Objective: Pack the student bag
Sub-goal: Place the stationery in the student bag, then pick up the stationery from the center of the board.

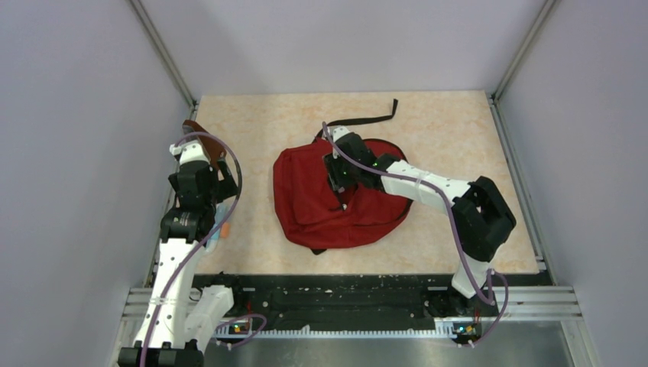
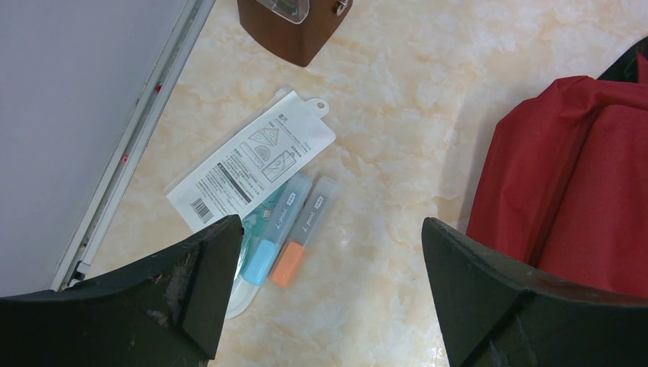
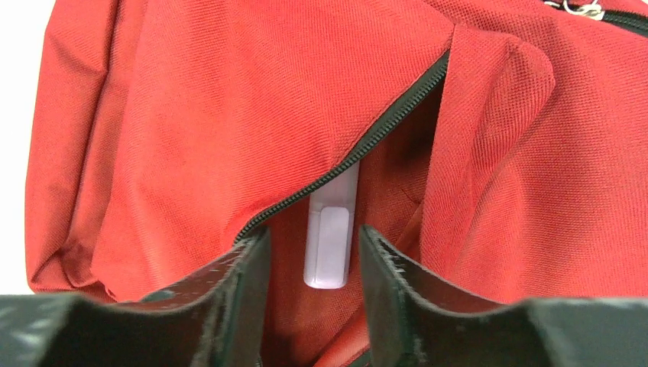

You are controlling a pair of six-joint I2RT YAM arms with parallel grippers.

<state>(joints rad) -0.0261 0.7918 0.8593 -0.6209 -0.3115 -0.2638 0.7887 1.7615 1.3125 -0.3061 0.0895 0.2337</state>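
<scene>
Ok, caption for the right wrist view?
Right gripper open around a pale marker lying half inside the unzipped bag.

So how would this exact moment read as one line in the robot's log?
right gripper open at unzipped pocket of student bag | pale highlighter partly inside | left gripper open above blue highlighter, orange highlighter

You face a beige marble-patterned tabletop (image 1: 458,138) enclosed on three sides by plain pale grey walls (image 1: 344,38), with silver metal posts (image 1: 164,53) at the two far corners, evenly lit.
</scene>
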